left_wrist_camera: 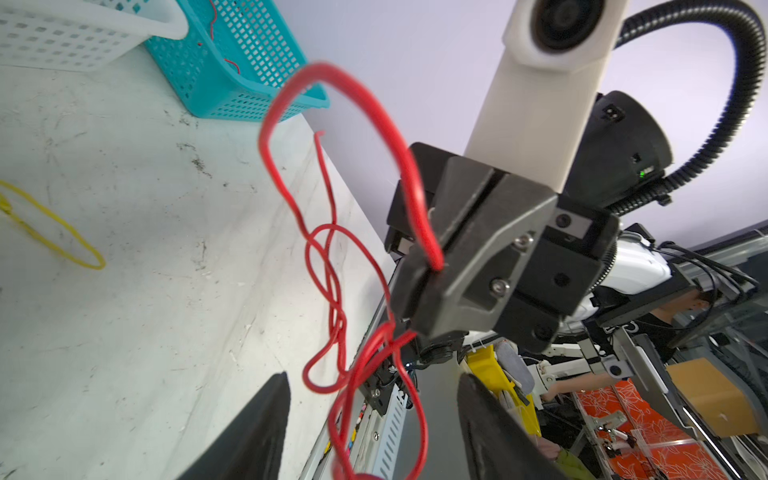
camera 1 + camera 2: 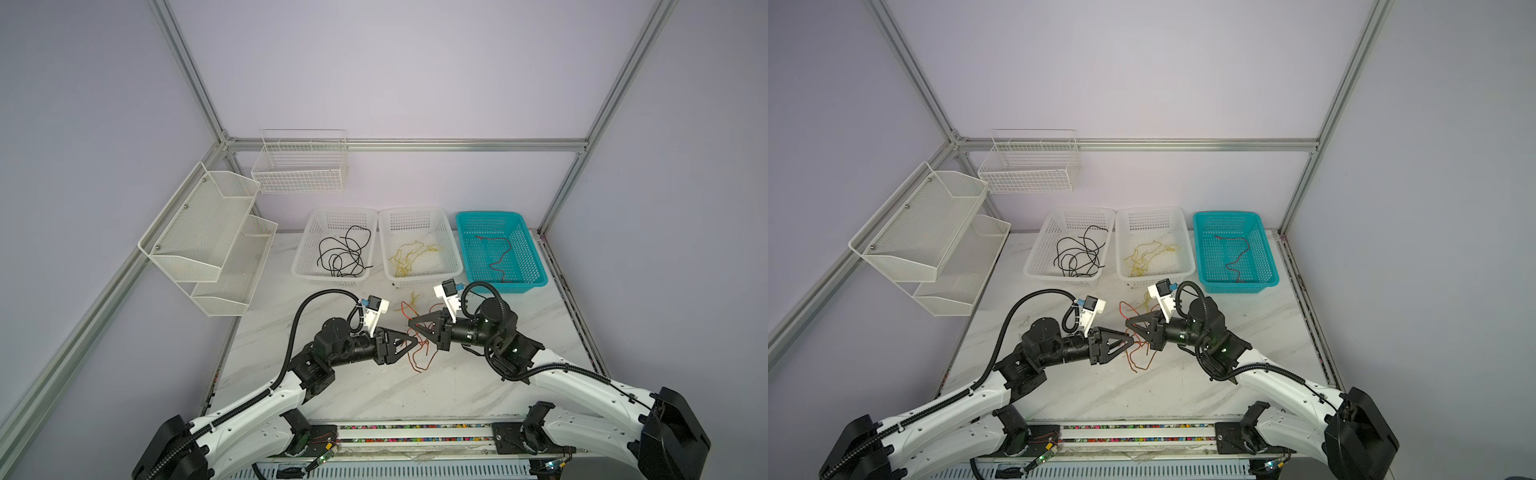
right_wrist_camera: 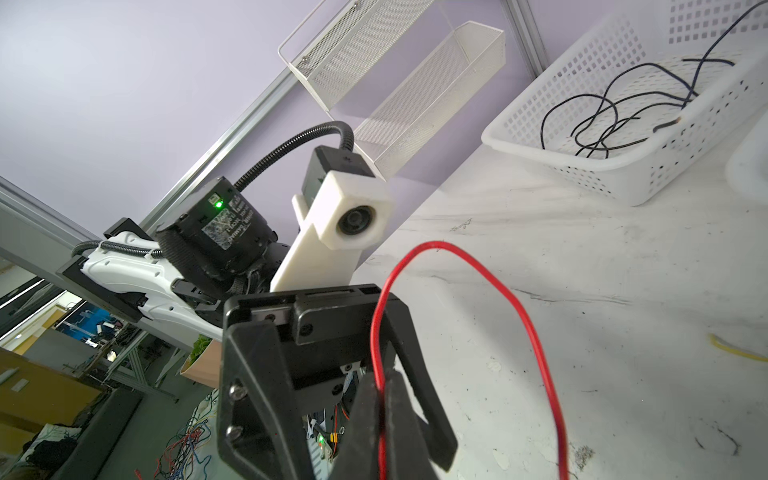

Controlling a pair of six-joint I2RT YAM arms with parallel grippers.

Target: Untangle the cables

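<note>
Over the marble table [image 2: 374, 395], the red cable [image 2: 420, 348] tangle stretches far-to-near between the arms in both top views, while only wrist views show the right gripper [image 1: 432, 274] clamped on its raised loop and the left gripper [image 1: 372, 378] with jaws apart.

The place is a robotics laboratory, more exactly a closed test cell. A frame of silver aluminium profiles [image 2: 407, 144] holds plain pale lilac wall panels [image 2: 395, 75] around a white marble-pattern table [image 2: 374, 386]. Two white-and-black robot arms [image 2: 257, 411] stand at the table's front edge. Beyond the cell, the left wrist view shows a brown cardboard box [image 1: 715, 399] and a person in a black shirt [image 1: 665, 328].
</note>
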